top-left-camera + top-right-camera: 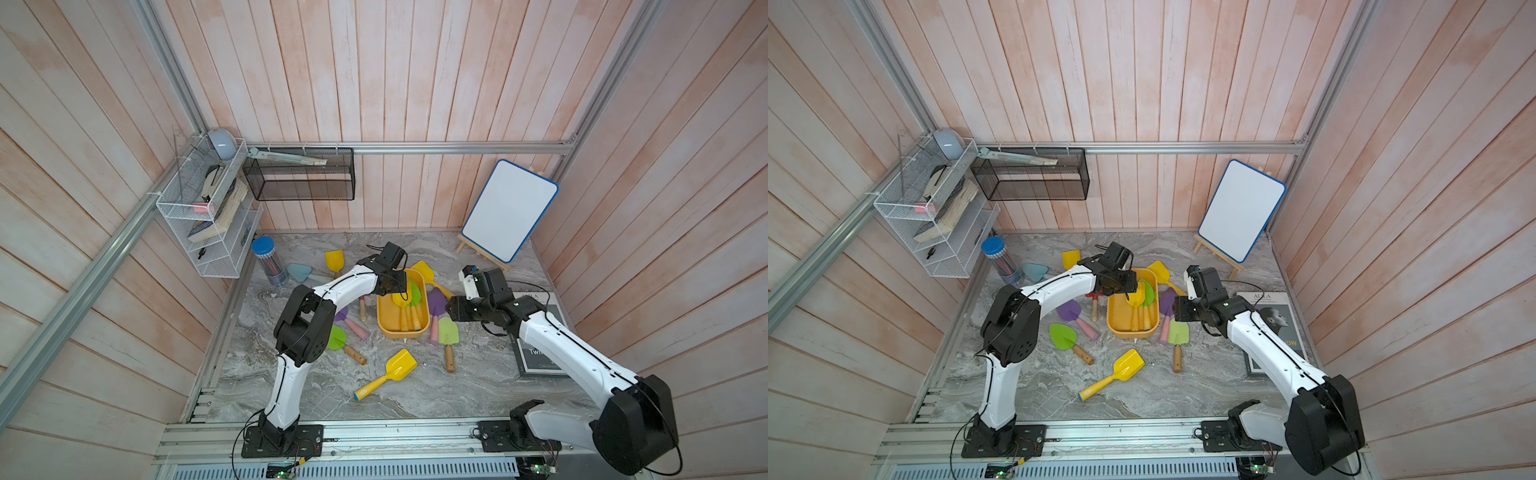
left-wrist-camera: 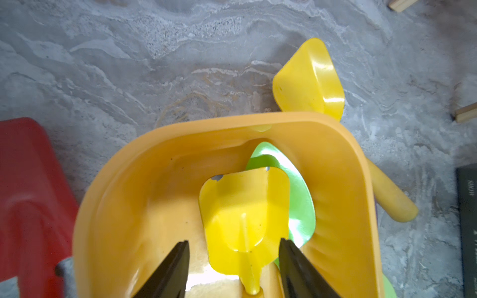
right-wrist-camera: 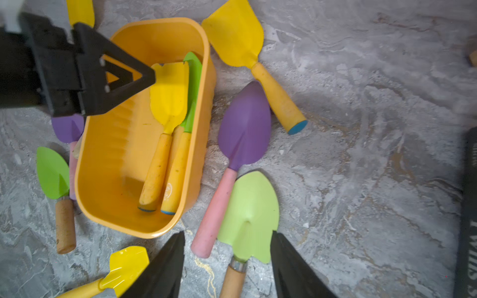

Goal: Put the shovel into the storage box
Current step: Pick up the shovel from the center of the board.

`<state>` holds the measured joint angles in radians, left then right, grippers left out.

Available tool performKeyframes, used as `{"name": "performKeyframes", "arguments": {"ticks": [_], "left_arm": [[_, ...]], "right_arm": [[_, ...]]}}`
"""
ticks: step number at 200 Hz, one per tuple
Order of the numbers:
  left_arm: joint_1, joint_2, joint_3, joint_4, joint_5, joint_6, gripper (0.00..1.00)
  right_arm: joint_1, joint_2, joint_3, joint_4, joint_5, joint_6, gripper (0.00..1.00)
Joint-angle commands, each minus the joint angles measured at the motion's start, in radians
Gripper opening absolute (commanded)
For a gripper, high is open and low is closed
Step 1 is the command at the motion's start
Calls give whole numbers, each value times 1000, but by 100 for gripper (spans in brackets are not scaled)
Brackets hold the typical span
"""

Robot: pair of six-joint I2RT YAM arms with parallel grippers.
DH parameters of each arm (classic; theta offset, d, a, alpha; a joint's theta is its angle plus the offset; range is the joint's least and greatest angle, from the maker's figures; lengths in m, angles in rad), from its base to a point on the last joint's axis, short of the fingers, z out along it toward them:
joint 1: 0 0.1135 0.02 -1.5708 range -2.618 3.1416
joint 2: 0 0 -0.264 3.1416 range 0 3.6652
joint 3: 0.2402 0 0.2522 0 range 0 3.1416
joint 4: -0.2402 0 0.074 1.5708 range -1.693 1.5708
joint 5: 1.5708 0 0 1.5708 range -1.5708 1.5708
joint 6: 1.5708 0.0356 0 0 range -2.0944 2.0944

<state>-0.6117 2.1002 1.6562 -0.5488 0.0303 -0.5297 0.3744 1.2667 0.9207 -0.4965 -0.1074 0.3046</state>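
The yellow-orange storage box (image 1: 388, 311) (image 1: 1119, 316) stands mid-table. Two shovels lie in it, a yellow one (image 3: 169, 95) (image 2: 245, 206) on top of a green one (image 3: 195, 77) (image 2: 299, 201). My left gripper (image 2: 233, 241) (image 1: 399, 286) hangs open over the box's far end. The yellow blade lies below its spread fingers, touching neither. My right gripper (image 3: 228, 233) (image 1: 451, 309) is open to the right of the box, above a light-green shovel (image 3: 249, 214) and the pink handle of a purple shovel (image 3: 245, 123). Several more shovels lie around the box, among them a yellow one (image 1: 399, 365).
A red toy (image 2: 31, 193) lies just left of the box. A whiteboard on an easel (image 1: 509, 210) stands at the back right, with a magazine (image 1: 536, 357) under my right arm. A pencil jar (image 1: 268, 259), white wire rack (image 1: 208, 208) and black mesh basket (image 1: 299, 174) are at the back left.
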Motion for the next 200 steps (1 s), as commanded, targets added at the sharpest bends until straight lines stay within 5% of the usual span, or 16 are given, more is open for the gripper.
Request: {"name": "performKeyframes", "arguments": {"ticks": [1, 83, 200], "left_arm": [[-12, -128, -43, 46, 28, 14, 61], [-32, -398, -274, 187, 157, -15, 63], [-33, -454, -349, 236, 206, -55, 64]], "right_arm": [[-90, 68, 57, 5, -39, -115, 56], [-170, 363, 273, -40, 7, -392, 53], [-135, 521, 325, -70, -47, -570, 56]]}}
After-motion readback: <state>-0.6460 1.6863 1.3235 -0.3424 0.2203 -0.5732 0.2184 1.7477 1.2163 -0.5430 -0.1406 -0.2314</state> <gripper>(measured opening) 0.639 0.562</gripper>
